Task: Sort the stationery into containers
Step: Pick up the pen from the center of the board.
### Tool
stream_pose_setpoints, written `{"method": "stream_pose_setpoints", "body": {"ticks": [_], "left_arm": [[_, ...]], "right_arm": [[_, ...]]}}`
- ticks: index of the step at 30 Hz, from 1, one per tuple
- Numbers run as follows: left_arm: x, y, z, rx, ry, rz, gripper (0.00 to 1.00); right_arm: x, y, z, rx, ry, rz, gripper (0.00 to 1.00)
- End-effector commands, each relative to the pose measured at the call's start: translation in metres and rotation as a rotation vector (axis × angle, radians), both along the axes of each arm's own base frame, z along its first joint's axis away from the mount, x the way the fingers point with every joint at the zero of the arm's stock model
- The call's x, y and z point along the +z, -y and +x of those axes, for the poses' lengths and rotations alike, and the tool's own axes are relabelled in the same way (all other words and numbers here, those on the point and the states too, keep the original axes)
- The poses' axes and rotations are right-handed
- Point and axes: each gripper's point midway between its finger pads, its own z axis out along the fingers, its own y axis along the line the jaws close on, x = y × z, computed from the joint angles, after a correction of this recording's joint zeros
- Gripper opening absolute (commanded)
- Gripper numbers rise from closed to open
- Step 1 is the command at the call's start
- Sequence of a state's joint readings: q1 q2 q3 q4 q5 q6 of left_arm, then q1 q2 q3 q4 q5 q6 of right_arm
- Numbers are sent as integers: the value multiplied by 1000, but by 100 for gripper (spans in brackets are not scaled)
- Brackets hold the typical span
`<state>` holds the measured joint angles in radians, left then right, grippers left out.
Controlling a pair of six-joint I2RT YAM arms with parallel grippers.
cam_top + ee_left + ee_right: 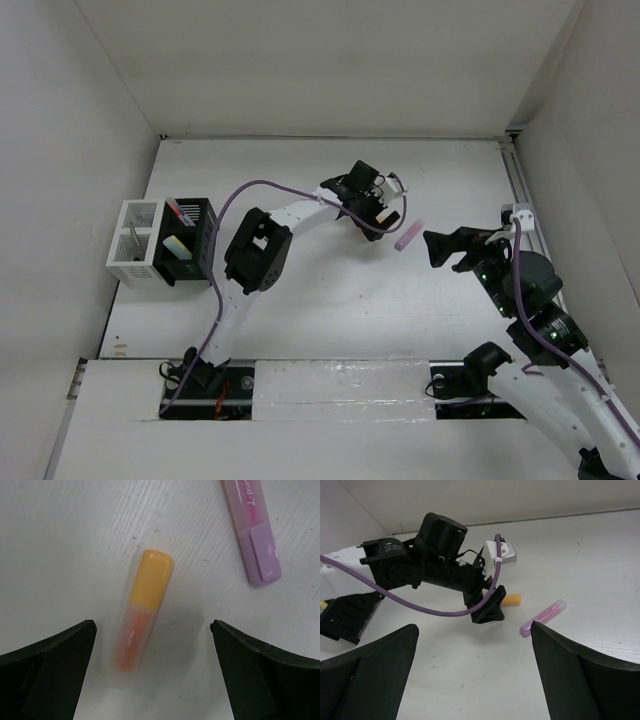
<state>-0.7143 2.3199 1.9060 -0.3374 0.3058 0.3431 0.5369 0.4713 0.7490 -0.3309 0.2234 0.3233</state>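
Note:
An orange highlighter [142, 610] with a yellow-orange cap lies flat on the white table, right under my left gripper [152, 627]. That gripper is open and hovers over it, one finger on each side, touching nothing. A purple highlighter [252, 530] lies a little to its right, also visible from above [410, 236]. My right gripper [446, 252] is open and empty, just right of the purple highlighter [543, 617]. At the far left stand the white container [134, 245] and the black container [190, 240]. The black one holds red pens and a yellow highlighter.
The table [330, 300] is walled on the left, back and right. The left arm [440, 565] and its purple cable reach across the middle of the table. A rail [522, 190] runs along the right edge.

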Motion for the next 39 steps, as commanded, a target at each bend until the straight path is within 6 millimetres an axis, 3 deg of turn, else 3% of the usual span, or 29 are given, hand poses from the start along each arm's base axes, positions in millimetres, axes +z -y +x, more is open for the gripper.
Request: {"method": "stream_pose_setpoints", "body": {"ticks": [1,7,8,11,16,19,21,24,29,30,31,32,33,35,37,39], "left_arm": [[-4,10,-3,-29,23,2,100],[-10,14,2,-20,6,7,98],[-18,12,0,-6,-13,24,98],[-20,13,2,-6,-13,25,91],[-30,2,4,26,-45,39,43],[-33,0,2,26,-52,45,27],[-37,-2,0,26,-60,52,2],[-35,-5,-2,39,-65,59,0],[44,-7,29,204,44,-15,0],[83,-11,40,250,102,-71,0],[110,-17,49,320,160,-94,0],[203,-46,66,521,317,-195,0],[203,-47,66,523,319,-196,0],[265,-71,64,662,394,-268,0],[308,-99,57,773,436,-317,0],[324,-139,54,948,456,-326,0]], "right_arm": [[15,-3,0,18,48,12,100],[11,-3,1,19,43,-1,100],[11,-3,1,19,43,-1,100],[11,-3,1,19,43,-1,100],[15,-1,-2,18,58,8,100],[13,-1,-3,18,51,3,100],[15,0,-4,18,58,8,100],[17,1,-6,18,66,12,100],[19,2,-8,18,74,17,100],[19,2,-8,18,74,17,100],[22,2,-7,18,84,22,100],[21,2,-8,18,89,36,100],[21,2,-8,18,89,36,100],[23,1,-7,18,99,42,100],[11,-3,-3,27,77,39,100],[7,-7,0,36,68,45,100]]}}
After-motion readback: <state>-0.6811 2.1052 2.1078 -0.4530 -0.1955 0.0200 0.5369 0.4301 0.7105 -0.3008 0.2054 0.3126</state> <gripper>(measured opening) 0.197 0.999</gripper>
